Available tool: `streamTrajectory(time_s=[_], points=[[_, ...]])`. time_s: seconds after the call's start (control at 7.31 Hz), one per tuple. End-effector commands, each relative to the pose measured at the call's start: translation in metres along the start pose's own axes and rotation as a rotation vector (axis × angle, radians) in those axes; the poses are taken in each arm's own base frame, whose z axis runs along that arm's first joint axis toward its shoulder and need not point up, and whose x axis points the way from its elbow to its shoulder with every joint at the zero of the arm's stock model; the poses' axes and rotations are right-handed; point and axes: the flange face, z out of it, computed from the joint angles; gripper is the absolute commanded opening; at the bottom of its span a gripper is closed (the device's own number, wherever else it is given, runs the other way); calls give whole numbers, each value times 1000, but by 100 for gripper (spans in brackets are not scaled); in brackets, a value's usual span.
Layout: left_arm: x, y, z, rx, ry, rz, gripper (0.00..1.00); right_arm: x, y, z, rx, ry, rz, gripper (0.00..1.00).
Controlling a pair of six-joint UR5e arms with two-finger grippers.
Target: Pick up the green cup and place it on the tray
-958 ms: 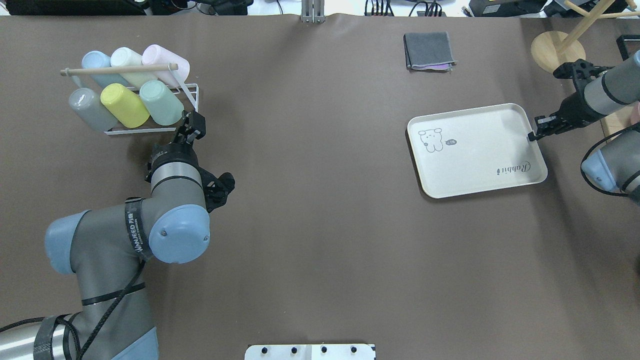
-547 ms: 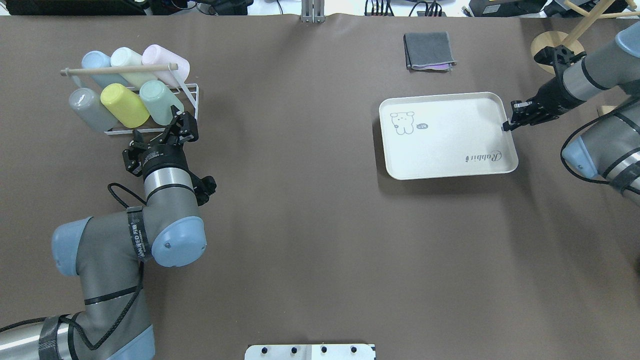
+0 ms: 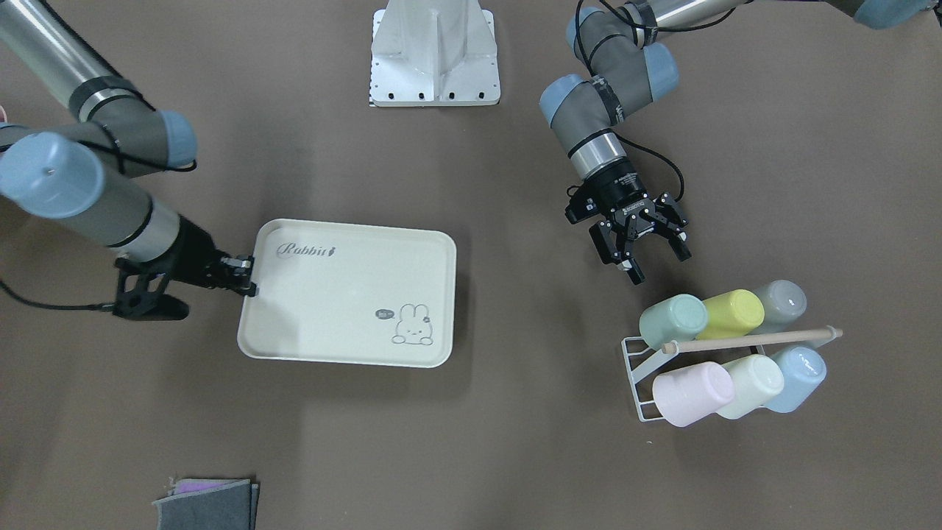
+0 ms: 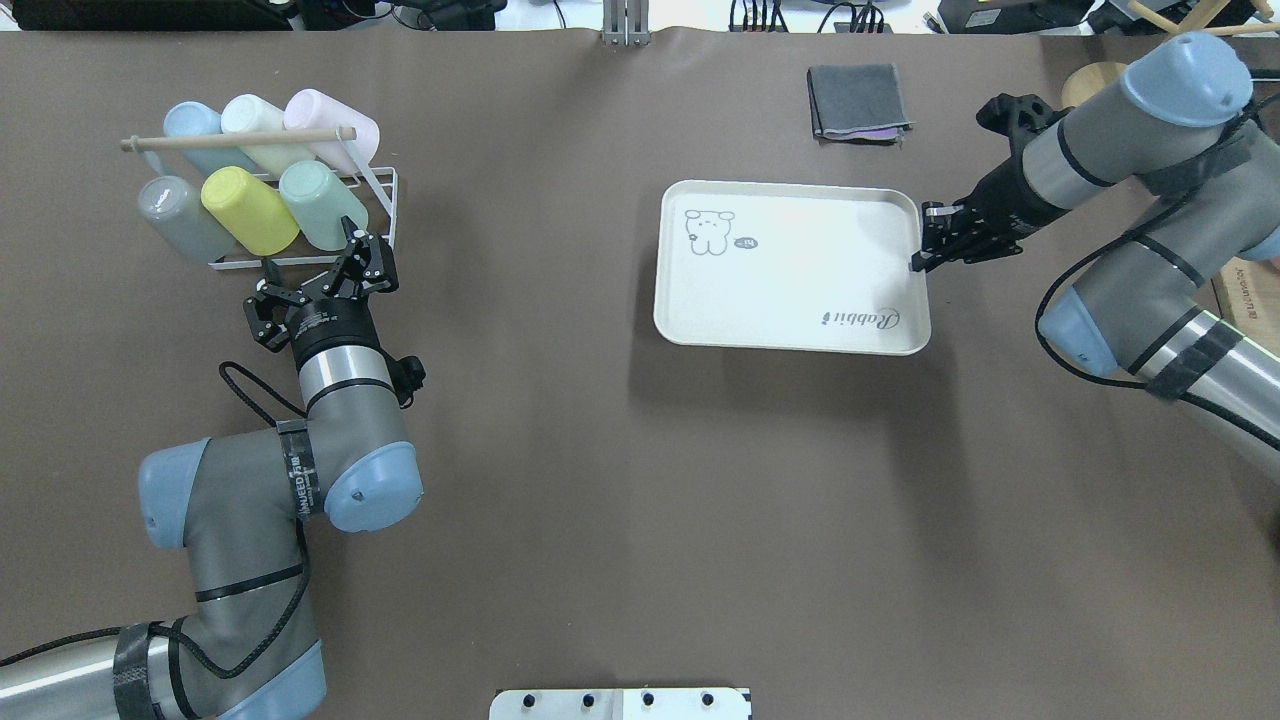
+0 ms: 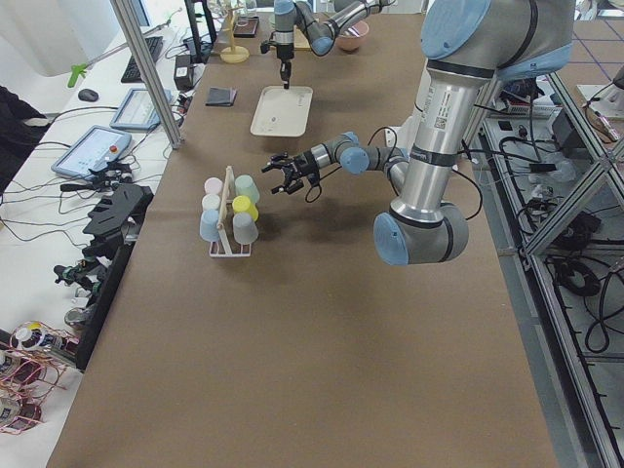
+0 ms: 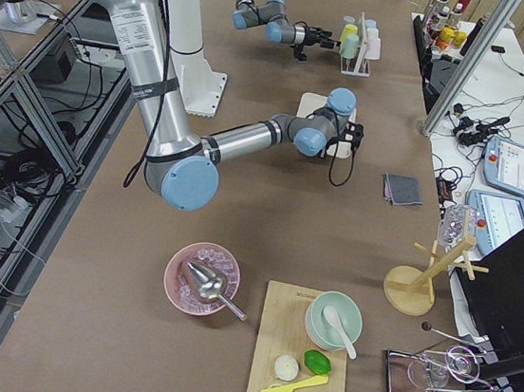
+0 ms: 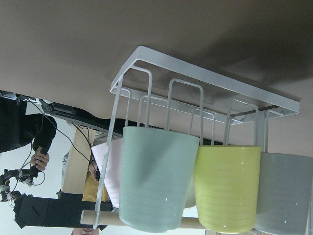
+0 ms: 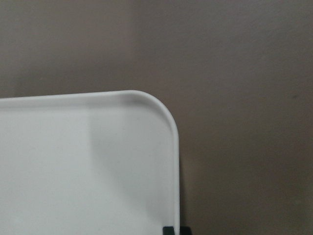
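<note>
The green cup (image 4: 322, 205) lies on its side in the white wire rack (image 4: 385, 190), at the lower row's end nearest the table's middle, beside a yellow-green cup (image 4: 249, 211). In the left wrist view the green cup (image 7: 156, 181) fills the lower middle. My left gripper (image 4: 315, 272) stands open just short of the rack, fingers spread wide, holding nothing; it also shows in the front-facing view (image 3: 661, 266). The cream tray (image 4: 790, 270) is held up above the table, and my right gripper (image 4: 918, 262) is shut on the rim of its short side.
Several other cups fill the rack under a wooden bar (image 4: 235, 139). A folded grey cloth (image 4: 858, 102) lies behind the tray and a wooden stand (image 4: 1095, 85) is at the far right. The robot's base plate (image 3: 434, 55) sits at the table's near edge.
The right gripper has lifted and carried the tray leftwards toward the table's middle. The left arm has turned its wrist and shifted slightly left, its open fingers now facing the rack.
</note>
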Motion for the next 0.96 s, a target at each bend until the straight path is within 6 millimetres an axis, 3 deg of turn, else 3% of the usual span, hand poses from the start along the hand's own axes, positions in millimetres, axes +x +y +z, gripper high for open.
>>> streamTrajectory(time_s=[0.0, 0.41, 0.68, 0.82], points=[[3, -16, 11, -63, -13, 39, 98, -71, 47, 20, 31, 73, -59, 0], [12, -41, 29, -71, -9, 41, 98, -81, 33, 38, 82, -14, -264, 0], [13, -44, 35, -126, -30, 62, 98, -99, 13, 59, 83, -21, -268, 0], [6, -43, 34, -127, -32, 59, 98, -96, 11, 63, 80, -14, -263, 0]])
